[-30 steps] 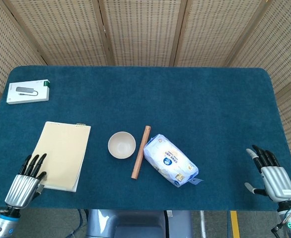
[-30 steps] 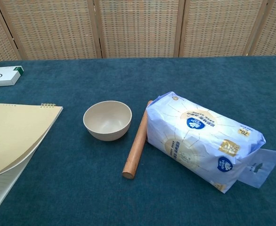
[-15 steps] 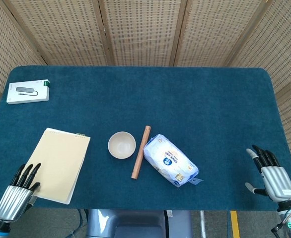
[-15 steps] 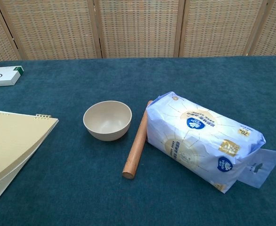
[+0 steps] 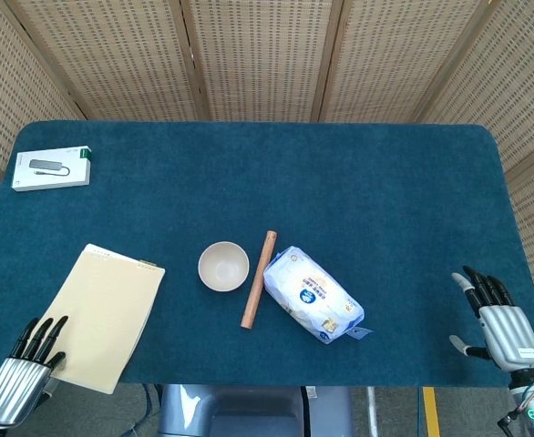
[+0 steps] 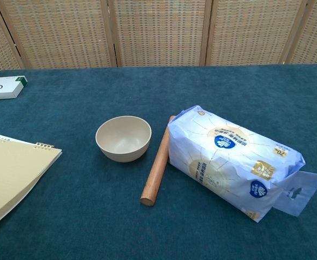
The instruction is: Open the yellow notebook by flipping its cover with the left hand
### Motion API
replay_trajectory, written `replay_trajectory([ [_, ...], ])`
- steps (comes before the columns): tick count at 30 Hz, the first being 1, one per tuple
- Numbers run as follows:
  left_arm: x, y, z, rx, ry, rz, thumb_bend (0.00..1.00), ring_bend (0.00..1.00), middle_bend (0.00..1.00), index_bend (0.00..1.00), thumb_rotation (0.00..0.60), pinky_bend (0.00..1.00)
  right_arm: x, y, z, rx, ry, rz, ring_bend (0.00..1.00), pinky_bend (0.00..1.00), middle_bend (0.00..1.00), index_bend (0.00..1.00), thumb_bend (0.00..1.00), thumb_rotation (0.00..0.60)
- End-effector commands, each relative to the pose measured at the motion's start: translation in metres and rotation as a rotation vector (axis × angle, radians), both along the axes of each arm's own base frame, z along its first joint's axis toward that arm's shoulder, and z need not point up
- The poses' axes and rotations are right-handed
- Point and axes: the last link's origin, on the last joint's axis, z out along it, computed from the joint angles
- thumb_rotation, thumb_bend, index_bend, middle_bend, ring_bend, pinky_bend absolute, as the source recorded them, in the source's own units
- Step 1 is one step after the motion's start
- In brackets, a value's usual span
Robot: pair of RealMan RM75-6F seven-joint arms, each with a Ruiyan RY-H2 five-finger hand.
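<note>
The yellow notebook point(image 5: 103, 314) lies shut at the table's near left, spiral binding at its far edge, and its near corner juts past the table's front edge. In the chest view the yellow notebook point(image 6: 12, 173) shows at the left border with page edges visible under the cover. My left hand point(image 5: 21, 373) is at the notebook's near left corner, fingers pointing away from me and the thumb against the notebook's edge, seemingly holding it. My right hand point(image 5: 502, 323) is held open above the table's near right, fingers spread, holding nothing. Neither hand shows in the chest view.
A beige bowl point(image 5: 223, 266) stands mid-table, a wooden rolling pin point(image 5: 258, 279) just right of it, and a blue-white pack of wipes beside that. A white box point(image 5: 52, 168) lies at the far left. Woven screens stand behind the blue table point(image 5: 340, 182).
My left hand has drawn back toward me and to the left, and the notebook has slid with it over the table's front edge. The lifted cover has dropped flat. The right hand stayed still.
</note>
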Motion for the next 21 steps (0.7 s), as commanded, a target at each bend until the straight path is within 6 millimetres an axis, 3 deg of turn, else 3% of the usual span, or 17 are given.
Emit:
replay_trajectory([
  [1, 0.0, -0.005, 0.002, -0.003, -0.002, 0.002, 0.44, 0.0, 0.0, 0.79, 0.6, 0.0, 0.0, 0.0, 0.0, 0.0, 0.0, 0.0, 0.0, 0.03, 0.0, 0.02, 0.23, 0.6],
  [6, 0.001, -0.007, 0.005, 0.005, -0.006, -0.003, 0.44, 0.0, 0.0, 0.79, 0.6, 0.0, 0.0, 0.0, -0.001, 0.002, 0.002, -0.001, 0.0, 0.03, 0.0, 0.02, 0.23, 0.6],
  [11, 0.004, 0.007, 0.011, 0.038, -0.001, -0.041, 0.44, 0.0, 0.0, 0.79, 0.6, 0.0, 0.0, 0.0, -0.001, 0.002, 0.003, -0.001, 0.0, 0.03, 0.0, 0.02, 0.23, 0.6],
  [15, 0.01, 0.032, 0.018, 0.081, 0.008, -0.089, 0.44, 0.0, 0.0, 0.79, 0.6, 0.0, 0.0, 0.0, -0.001, 0.002, 0.004, -0.001, 0.0, 0.03, 0.0, 0.02, 0.23, 0.6],
  [21, 0.027, 0.088, 0.033, 0.148, 0.023, -0.15, 0.44, 0.0, 0.0, 0.79, 0.6, 0.0, 0.0, 0.0, -0.001, 0.001, 0.0, -0.002, 0.0, 0.03, 0.0, 0.02, 0.23, 0.6],
])
